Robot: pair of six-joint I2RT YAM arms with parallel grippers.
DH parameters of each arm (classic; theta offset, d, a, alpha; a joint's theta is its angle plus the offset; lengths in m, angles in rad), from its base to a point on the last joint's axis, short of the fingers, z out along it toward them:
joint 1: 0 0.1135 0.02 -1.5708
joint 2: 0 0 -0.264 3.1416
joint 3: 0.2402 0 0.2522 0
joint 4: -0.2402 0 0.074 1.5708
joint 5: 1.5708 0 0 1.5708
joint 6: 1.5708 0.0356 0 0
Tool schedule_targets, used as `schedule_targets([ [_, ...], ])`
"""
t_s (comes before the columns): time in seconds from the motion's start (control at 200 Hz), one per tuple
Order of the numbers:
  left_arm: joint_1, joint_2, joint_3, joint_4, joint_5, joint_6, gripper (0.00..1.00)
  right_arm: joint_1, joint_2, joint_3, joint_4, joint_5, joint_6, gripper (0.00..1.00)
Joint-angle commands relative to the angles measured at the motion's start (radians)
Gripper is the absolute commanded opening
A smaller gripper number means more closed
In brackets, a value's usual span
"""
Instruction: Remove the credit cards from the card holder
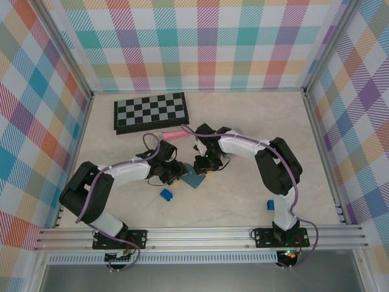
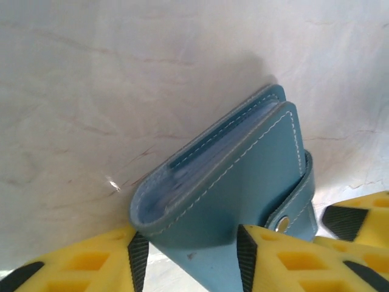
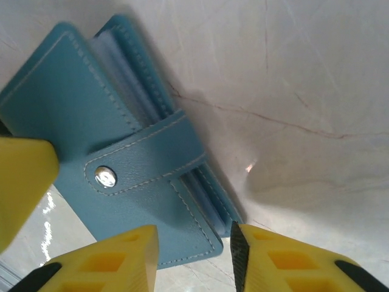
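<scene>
Item 1: card holder [image 1: 193,178], slate-blue with white stitching, covers folded together and the strap [image 3: 152,158] fastened over them by 1 silver stud [image 3: 105,177]; pale inner leaves show along the open edge between the 2 covers. It sits on the pale marbled bench [image 1: 243,201], between the 2 sets of fingers where they meet. Item 2: left fingers [image 2: 85,267], yellow with black pads, standing at the holder's lower end with 1 pad right at its edge and the other over its front cover; whether they press on it cannot be told. Item 3: right fingers [image 3: 292,261], same make, parted around 1 corner of the holder, with a thin gap showing at 1 pad, so not clenched. 1 finger of each arm shows at the edge of the other wrist view, just beside the holder. Item 4: folding chessboard [image 1: 151,112], flat, well beyond both sets of fingers. Item 5: pink object [image 1: 172,134], just in front of the chessboard, kind unclear. Item 6: 2 small blue blocks, 1 [image 1: 166,194] near the left fingers on the near side, 1 [image 1: 270,205] well apart from the right fingers.
</scene>
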Motion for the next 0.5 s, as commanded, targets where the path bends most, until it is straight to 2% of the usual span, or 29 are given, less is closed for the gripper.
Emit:
schedule_targets([
  [0.0,-0.007,0.026,0.066,-0.044,-0.007,0.069,0.42,0.002,0.000,-0.036,0.031,-0.081,0.035,0.35],
  [0.155,-0.005,0.030,0.079,-0.053,-0.012,0.082,0.42,0.003,-0.033,-0.093,0.108,-0.156,0.085,0.34],
  [0.415,0.007,-0.044,0.008,-0.071,0.018,0.058,0.47,-0.006,-0.090,-0.115,0.118,-0.069,0.121,0.35],
  [0.495,0.006,-0.055,-0.028,0.022,0.070,0.033,0.47,-0.007,-0.094,-0.120,0.125,-0.072,0.123,0.38],
])
